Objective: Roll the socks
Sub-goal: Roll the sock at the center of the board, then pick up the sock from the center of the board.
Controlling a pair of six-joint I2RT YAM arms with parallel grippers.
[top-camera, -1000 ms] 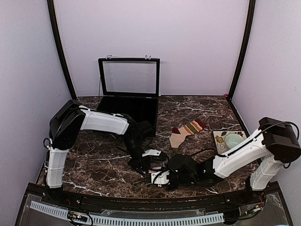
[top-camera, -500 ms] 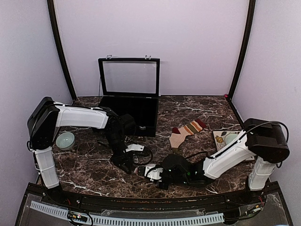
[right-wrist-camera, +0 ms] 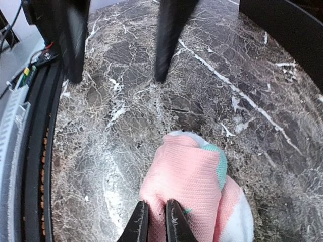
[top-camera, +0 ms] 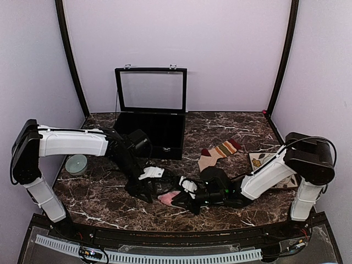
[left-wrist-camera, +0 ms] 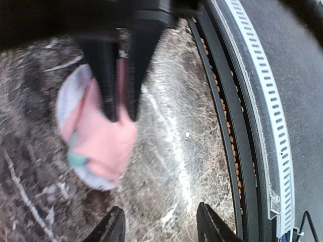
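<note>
From above, the marble table (top-camera: 104, 203) stands within pale lilac walls (top-camera: 231, 49), with an open black case (top-camera: 151, 124) at the back, a pale green bowl (top-camera: 76, 164) near the left edge and a patterned mat (top-camera: 257, 161) near the right. Only this view shows the tan striped sock (top-camera: 220, 150). It lies flat to the right of the case, its lower end just behind the right gripper's dark wrist. The pink sock (top-camera: 168, 197) lies bunched near the front edge, between the left gripper (top-camera: 146, 190) and the right gripper (top-camera: 180, 199); how their fingers stand cannot be told from here. The left wrist view shows more. The left gripper's own fingers (left-wrist-camera: 112, 229) stand apart with only bare marble between them, short of the sock. Ahead of them the right gripper's two dark fingers reach down close together, with a fold of the pink sock pinched between them. Just to the right run the black rail (left-wrist-camera: 222, 126) and white perforated strip (left-wrist-camera: 262, 101) of the table's front edge, leaving little room on that side. In the right wrist view its own fingers (right-wrist-camera: 137, 224) are nearly together, clamped on the pink knit. A mint patch and a white end of the sock show beside them. Beyond, the left gripper's fingers (right-wrist-camera: 169, 40) stand apart with open marble before them, and the case's corner fills the upper right.
</note>
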